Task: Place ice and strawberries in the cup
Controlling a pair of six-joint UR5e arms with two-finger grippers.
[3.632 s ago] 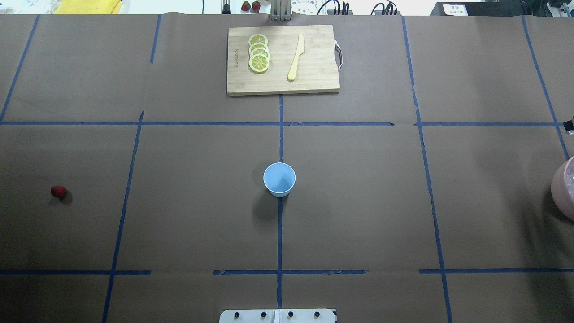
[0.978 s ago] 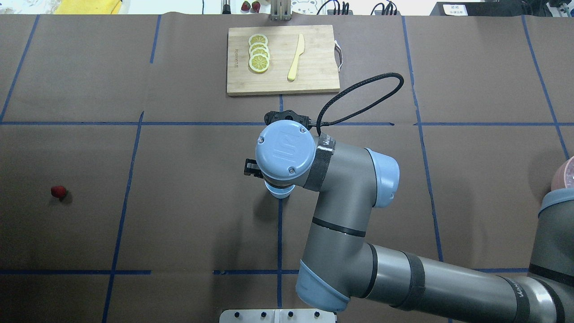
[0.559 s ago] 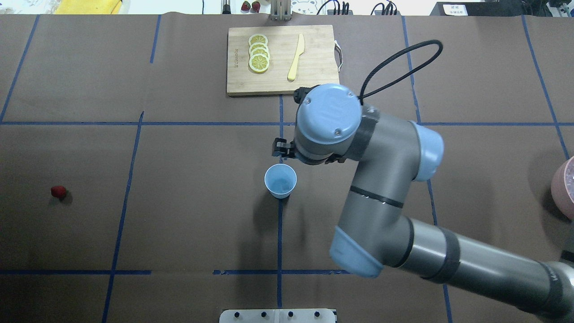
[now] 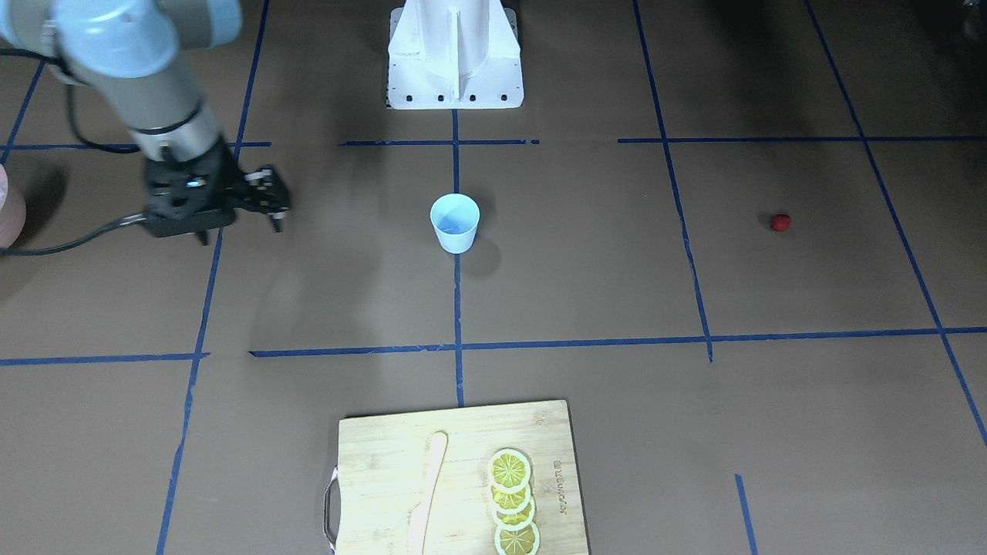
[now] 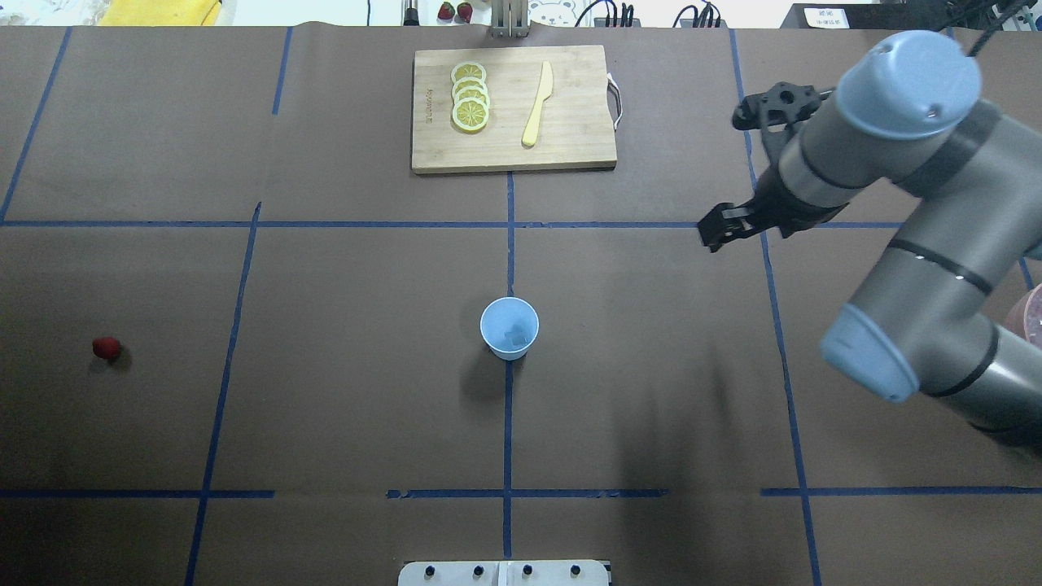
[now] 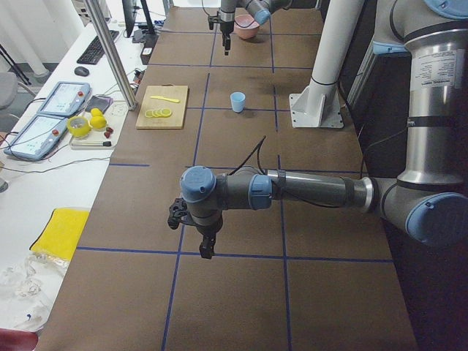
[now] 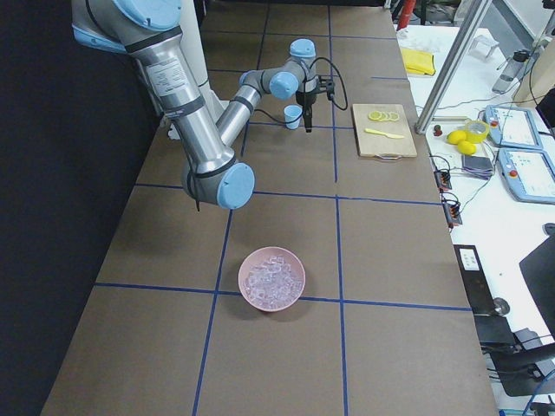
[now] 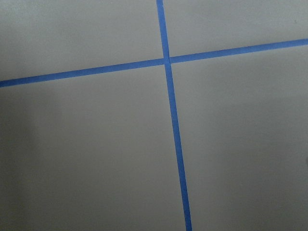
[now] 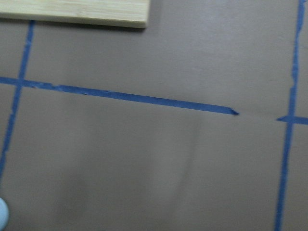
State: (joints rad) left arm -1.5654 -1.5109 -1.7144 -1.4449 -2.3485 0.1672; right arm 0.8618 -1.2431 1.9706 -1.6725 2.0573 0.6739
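Observation:
The pale blue cup [image 5: 509,352] stands upright at the table's middle, also in the front view [image 4: 455,240]. A pale ice lump [image 5: 514,332] lies inside it. The dark-red strawberry [image 5: 106,348] lies alone on the paper far to the left, but on the right in the front view [image 4: 780,223]. My right gripper [image 5: 720,230] hangs open and empty above the table, well right of and beyond the cup. My left gripper [image 6: 207,247] shows only in the exterior left view, low over the table far from the cup; I cannot tell whether it is open or shut.
A pink bowl [image 7: 247,295] with several ice lumps [image 7: 271,277] stands at the table's right end, half hidden by my right arm in the overhead view. A wooden cutting board [image 5: 570,155] with lemon slices [image 5: 470,98] and a yellow knife [image 5: 537,104] lies at the far middle.
My right arm has swung from above the cup away to the right and farther back. The cup, empty at first, now holds an ice lump. The strawberry has not moved.

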